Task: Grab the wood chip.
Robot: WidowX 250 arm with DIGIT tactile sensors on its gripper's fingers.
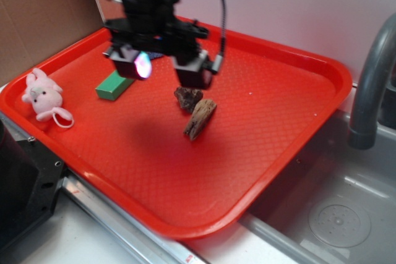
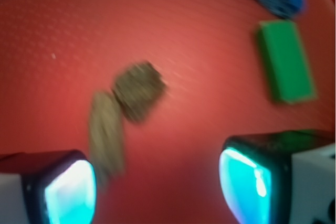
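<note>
Wood chip lying flat mid red tray, darker lumpy chunk touching its far end. Pincer spread wide, empty, hovering above and just behind both. Likely light, stiff, rough-grained, so decent friction, no crush risk. Best taken across narrow width near middle, away from chunk end. Thin and low on tray, so pads prob. need to go nearly to surface.

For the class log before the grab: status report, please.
Gripper open, fingers above the red tray, holding nothing. Wood chip lying free, ungrasped. Darker wood chunk touching its far end, crowding the grab.
</note>
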